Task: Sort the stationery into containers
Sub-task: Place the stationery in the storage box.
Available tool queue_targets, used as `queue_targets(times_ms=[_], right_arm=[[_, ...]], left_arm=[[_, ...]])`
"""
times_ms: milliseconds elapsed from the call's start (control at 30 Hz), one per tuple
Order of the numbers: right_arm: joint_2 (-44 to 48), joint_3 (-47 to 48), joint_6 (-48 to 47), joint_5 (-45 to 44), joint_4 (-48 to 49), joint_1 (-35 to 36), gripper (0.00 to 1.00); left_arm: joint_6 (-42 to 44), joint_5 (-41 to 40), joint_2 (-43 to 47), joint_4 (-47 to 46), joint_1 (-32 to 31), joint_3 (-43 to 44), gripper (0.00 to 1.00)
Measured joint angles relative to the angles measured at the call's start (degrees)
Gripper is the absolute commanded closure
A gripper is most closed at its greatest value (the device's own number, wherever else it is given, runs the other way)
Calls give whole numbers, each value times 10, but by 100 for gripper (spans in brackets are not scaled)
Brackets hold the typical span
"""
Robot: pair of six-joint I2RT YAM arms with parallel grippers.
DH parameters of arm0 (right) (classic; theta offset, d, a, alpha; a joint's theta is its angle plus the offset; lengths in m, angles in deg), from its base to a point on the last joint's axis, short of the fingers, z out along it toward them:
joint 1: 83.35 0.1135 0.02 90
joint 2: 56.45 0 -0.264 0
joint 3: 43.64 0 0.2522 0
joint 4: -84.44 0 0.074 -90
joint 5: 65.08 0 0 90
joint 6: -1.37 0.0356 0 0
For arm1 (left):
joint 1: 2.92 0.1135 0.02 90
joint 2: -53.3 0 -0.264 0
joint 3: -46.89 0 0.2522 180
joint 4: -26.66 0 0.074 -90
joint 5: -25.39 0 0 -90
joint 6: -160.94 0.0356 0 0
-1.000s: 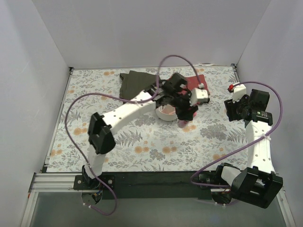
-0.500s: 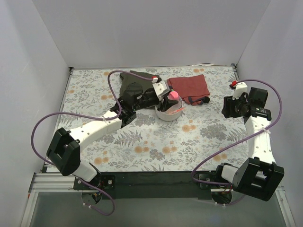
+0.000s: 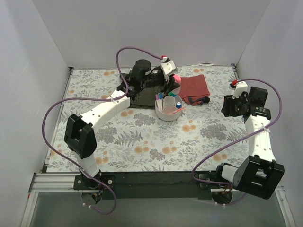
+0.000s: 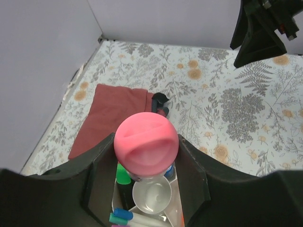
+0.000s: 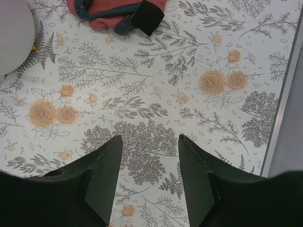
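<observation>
Since the earlier frame the left gripper [image 3: 173, 83] has drawn back toward the far wall [image 3: 142, 33], carrying the tube [image 3: 176, 77] over the far rim of the bowl [image 3: 163, 116]. Left wrist: jaws clench the tube, its long axis end-on, cap toward the camera, base toward the markers [image 4: 123, 178] in the bowl. Right wrist: right gripper [image 5: 150, 142] jaws released over the surface [image 5: 142, 94].

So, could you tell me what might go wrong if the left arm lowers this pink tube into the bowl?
1. The left gripper holds the fat pink tube over the white bowl, whose outer compartments hold a green-capped marker and others; released off-centre, the tube may land on caps and topple out.
2. The pink-orange pen leans over the rim, so a descending finger could flick it out.
3. Pressing the tube onto a divider might tip the bowl.
</observation>
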Motion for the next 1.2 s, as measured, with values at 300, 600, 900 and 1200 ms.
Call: queue_targets(times_ms=[300, 600, 900, 1200], right_arm=[[-30, 1, 0, 9, 11, 0, 41], [-40, 1, 0, 13, 17, 0, 41], [-35, -2, 0, 12, 20, 0, 41], [-29, -3, -1, 12, 20, 0, 41]], left_arm=[[16, 28, -59, 163, 21, 75, 100], [17, 33, -66, 200, 23, 76, 100], [17, 34, -82, 195, 24, 76, 100], [16, 34, -97, 172, 30, 76, 100]])
